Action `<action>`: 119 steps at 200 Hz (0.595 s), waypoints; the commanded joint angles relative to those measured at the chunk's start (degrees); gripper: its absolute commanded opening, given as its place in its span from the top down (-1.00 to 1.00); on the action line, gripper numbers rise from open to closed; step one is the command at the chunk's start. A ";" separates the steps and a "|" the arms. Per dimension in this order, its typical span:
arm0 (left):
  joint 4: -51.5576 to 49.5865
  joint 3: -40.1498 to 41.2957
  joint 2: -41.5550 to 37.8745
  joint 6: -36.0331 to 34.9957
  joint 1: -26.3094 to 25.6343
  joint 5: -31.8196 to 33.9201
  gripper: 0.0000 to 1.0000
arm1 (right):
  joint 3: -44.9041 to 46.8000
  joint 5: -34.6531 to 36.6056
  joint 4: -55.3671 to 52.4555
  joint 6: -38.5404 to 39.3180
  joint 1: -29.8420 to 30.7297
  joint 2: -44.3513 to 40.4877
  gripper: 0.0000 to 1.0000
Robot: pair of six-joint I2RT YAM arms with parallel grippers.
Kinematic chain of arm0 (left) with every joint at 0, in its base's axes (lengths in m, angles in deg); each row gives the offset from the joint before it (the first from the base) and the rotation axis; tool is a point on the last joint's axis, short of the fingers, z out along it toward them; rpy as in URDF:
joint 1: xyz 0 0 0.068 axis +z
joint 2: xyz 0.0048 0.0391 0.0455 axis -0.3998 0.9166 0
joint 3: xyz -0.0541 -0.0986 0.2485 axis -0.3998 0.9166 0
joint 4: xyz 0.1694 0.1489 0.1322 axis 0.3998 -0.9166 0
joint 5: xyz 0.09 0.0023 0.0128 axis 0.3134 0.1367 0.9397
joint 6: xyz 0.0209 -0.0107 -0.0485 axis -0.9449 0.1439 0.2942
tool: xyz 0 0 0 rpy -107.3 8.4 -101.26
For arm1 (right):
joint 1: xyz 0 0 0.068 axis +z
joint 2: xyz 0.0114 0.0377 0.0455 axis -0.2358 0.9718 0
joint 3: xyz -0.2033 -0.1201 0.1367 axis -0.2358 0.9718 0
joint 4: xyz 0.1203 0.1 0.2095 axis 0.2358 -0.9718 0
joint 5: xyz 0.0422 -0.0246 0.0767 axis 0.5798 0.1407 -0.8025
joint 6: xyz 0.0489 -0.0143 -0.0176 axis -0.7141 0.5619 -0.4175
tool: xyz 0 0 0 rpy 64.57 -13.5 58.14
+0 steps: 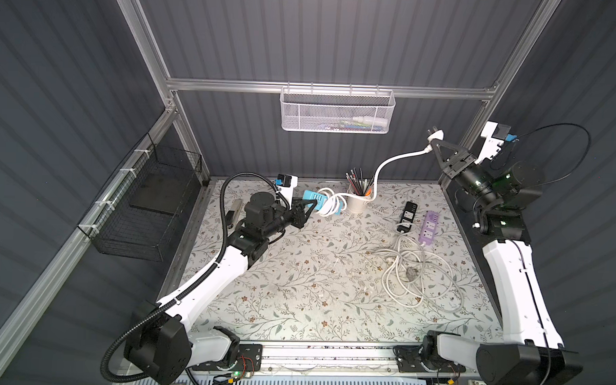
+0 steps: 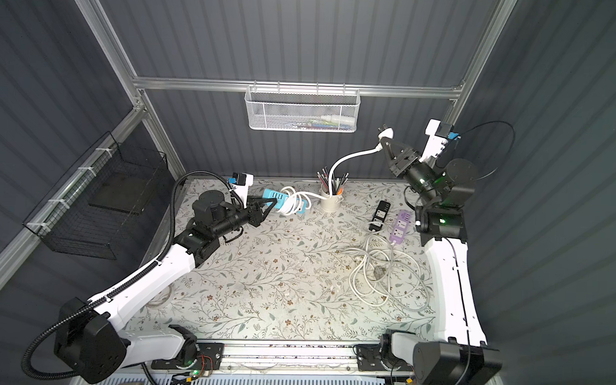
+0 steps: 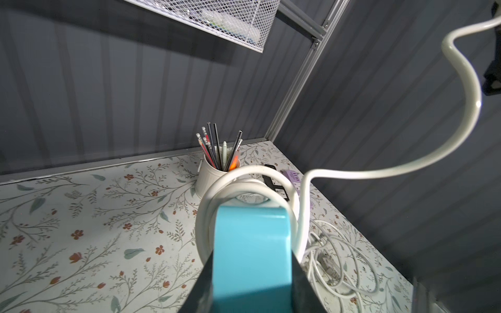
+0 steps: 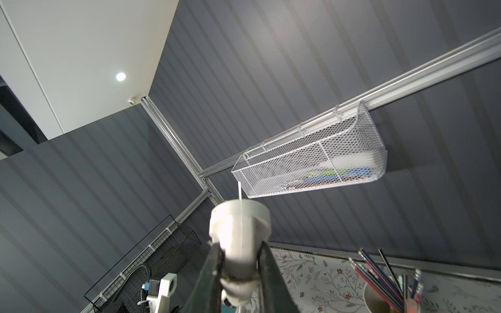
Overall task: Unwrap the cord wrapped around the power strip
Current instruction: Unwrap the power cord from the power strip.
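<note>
Floral-print tabletop (image 1: 296,288), dark slatted walls (image 1: 340,43). Jaws of left gripper (image 1: 313,205) clenched on one end of blue power strip (image 1: 312,195). White cord (image 1: 329,201) coils round the strip just beyond its fingertips. Well apart and higher, right gripper (image 1: 432,147) pinches the plug (image 1: 435,136), which sticks out past its tips. Cord arcs between both grippers.

left gripper (image 1: 312,204) low, clamped | right gripper (image 1: 432,147) raised high, clamped
</note>
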 commanded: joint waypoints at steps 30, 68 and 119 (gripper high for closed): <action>6.78 -4.37 -2.93 -5.33 0.99 10.12 1.00 | 6.32 0.88 -16.24 5.14 0.05 -4.34 1.00; 9.72 -7.97 -0.40 -5.13 1.05 8.56 1.00 | 9.38 10.88 -31.62 15.63 5.94 -4.74 1.00; 10.13 -12.83 1.11 -4.77 1.05 4.89 1.00 | 19.45 16.40 -30.81 15.98 11.02 -2.85 1.00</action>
